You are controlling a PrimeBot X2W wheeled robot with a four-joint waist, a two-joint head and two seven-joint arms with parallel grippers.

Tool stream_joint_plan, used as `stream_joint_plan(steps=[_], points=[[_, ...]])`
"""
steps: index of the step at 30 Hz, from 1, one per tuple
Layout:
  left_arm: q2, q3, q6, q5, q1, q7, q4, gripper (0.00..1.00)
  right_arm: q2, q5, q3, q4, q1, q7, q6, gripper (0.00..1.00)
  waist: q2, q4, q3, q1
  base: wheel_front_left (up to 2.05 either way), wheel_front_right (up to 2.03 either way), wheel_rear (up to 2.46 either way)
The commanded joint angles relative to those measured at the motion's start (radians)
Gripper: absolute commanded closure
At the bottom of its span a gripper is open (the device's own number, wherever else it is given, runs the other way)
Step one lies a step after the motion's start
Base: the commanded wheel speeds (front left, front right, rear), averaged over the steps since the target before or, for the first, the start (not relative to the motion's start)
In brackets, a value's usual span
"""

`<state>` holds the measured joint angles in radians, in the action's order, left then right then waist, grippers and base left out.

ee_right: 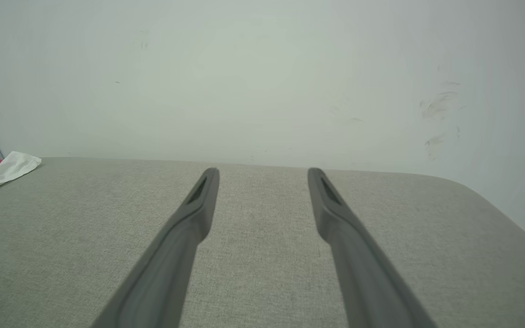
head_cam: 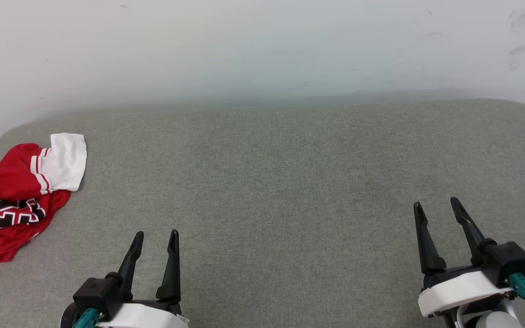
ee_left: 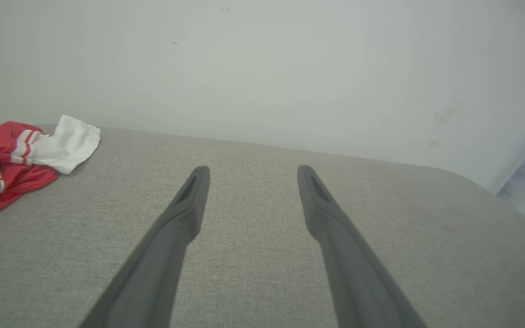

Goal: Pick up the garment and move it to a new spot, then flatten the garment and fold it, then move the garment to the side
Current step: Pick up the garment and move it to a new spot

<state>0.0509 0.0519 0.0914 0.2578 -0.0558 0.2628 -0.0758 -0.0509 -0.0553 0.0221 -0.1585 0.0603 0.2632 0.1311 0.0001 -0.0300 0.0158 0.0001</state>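
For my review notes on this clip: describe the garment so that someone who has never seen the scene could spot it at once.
A wide grey upholstered surface runs along a white wall. At its left edge lies the garment, crumpled. It is the one bright red thing there, with a white sleeve, striped trim and a black, white-outlined print.

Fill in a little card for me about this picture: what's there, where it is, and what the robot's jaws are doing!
surface: grey fabric surface, against a pale wall
garment: red shirt with a white sleeve and a black print
garment state: crumpled, not folded
garment place: far left of the surface
left jaws: open, empty, apart from the shirt
right jaws: open, empty, over the surface's right side
nearer to the shirt: left jaws
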Motion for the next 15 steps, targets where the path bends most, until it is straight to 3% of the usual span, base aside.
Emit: stream_joint_plan(steps=[1, 15], points=[[-0.001, -0.004, 0.002, -0.007, 0.000, 0.003, -0.002, 0.00, 0.001, -0.006, 0.000, -0.001, -0.003, 0.002, -0.001, 0.00, -0.0001, 0.001, 0.000, -0.0001, 0.00, 0.00, 0.00], [-0.001, -0.008, -0.039, -0.053, 0.007, 0.003, -0.011, 0.00, 0.001, -0.005, -0.015, 0.000, -0.016, 0.002, -0.001, 0.00, -0.0001, 0.058, 0.001, -0.0001, 0.00, 0.00, 0.00]])
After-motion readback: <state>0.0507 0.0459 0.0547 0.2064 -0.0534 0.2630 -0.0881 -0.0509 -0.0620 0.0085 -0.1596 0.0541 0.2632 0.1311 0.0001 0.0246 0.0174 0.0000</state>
